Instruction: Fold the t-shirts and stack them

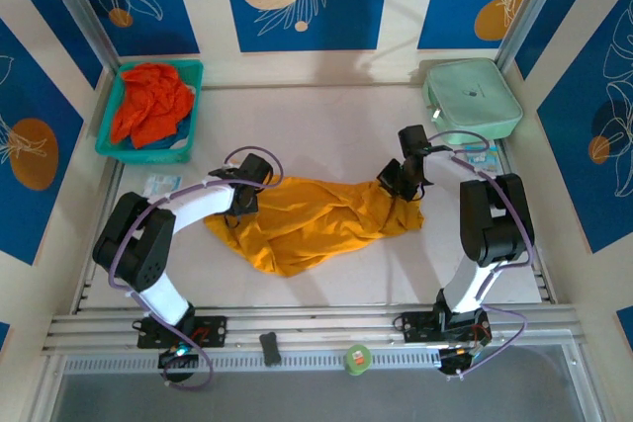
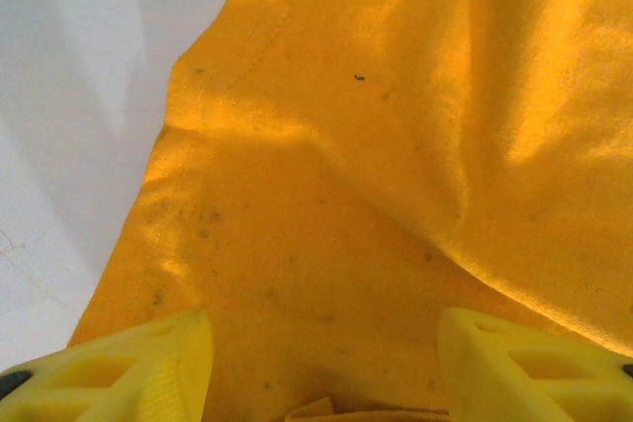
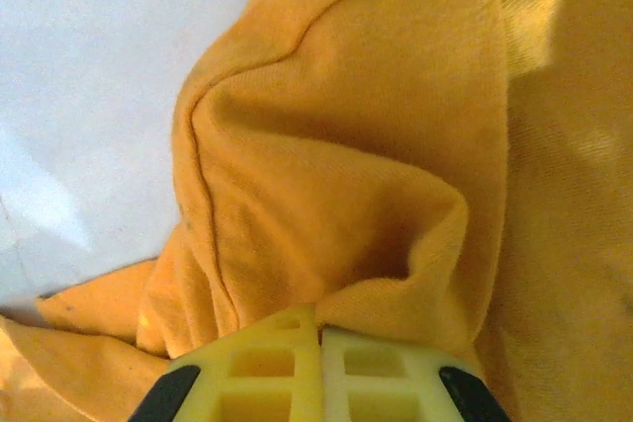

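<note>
– Yellow shirt (image 1: 316, 219) lies crumpled on the desk (image 1: 326, 135). Jaws?
– Left jaws spread over its left edge, cloth beneath. Right jaws pressed together, pinching a fold at its right end.
– Surroundings?
– Red shirt (image 1: 148, 106) heaped in teal basket (image 1: 158, 154), far left corner; mint case (image 1: 473, 96) far right. Both well apart.

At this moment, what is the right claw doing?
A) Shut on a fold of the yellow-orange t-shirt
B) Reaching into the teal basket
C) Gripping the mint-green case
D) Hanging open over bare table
A: in the right wrist view the right claw is closed, with a bunched fold of the yellow-orange t-shirt caught at its tips.
</note>
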Available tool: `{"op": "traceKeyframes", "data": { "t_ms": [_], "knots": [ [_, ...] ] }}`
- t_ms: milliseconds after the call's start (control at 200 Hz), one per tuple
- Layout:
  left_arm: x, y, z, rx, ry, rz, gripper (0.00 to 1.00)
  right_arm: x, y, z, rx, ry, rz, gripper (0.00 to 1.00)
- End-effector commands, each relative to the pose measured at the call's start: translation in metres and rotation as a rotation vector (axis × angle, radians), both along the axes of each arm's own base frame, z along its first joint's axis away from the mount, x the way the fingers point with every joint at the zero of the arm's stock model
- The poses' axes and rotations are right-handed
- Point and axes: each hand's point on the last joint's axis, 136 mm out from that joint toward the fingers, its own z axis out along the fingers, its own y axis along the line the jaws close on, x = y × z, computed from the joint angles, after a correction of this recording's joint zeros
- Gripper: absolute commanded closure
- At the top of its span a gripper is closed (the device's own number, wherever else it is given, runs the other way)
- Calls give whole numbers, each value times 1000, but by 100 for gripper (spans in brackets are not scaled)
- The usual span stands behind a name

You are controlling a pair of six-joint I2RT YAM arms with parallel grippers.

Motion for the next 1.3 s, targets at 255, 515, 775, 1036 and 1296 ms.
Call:
{"op": "traceKeyframes", "data": {
  "t_ms": [255, 515, 775, 1036, 1296],
  "knots": [
    [-3, 7, 3, 26, 5, -6, 39, 44, -12, 103, -117, -257, 43, 100],
    [9, 3, 3, 59, 15, -42, 39, 105, -28, 98, -15, -281, -127, 100],
    [27, -8, 3, 79, 32, -118, 41, 183, -22, 32, 158, -211, -402, 100],
    [30, 5, 39, 150, -27, -119, 37, 199, -3, 86, 8, -385, -128, 50],
    [37, 1, 91, 111, -117, -134, 27, 149, 6, 116, -348, -284, 412, 45]
  ]
}}
